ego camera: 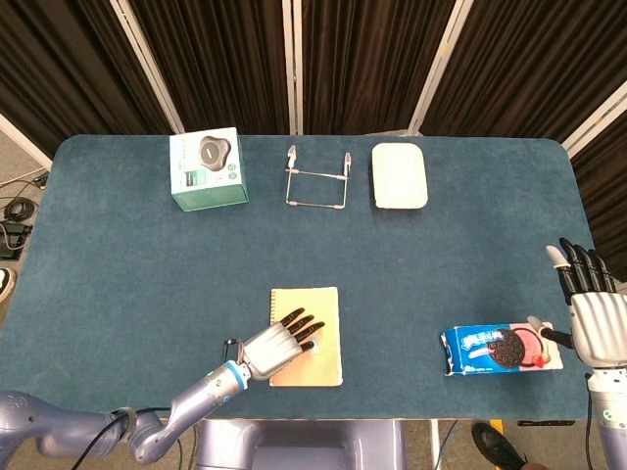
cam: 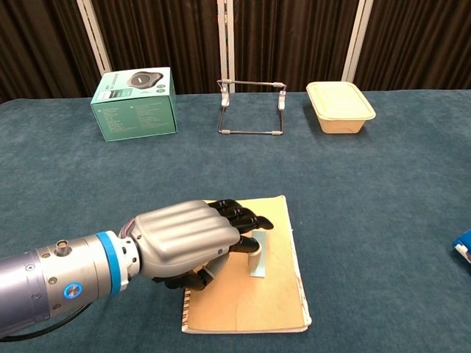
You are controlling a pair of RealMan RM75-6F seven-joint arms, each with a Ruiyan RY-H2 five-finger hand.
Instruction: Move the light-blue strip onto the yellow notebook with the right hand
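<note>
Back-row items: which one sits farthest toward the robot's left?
The green box. It sits at the left end of the back row; the wire stand is in the middle and the cream container is rightmost.

Table [ego camera: 118,255] covered in dark teal cloth. Black pleated curtains [ego camera: 362,59] behind, split by pale upright posts [ego camera: 291,64]. Cables [ego camera: 15,211] on floor at left.

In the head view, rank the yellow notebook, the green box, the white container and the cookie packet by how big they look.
1. Yellow notebook, partly covered by the left hand.
2. Green box and cookie packet: too alike to rank.
3. White container.
</note>
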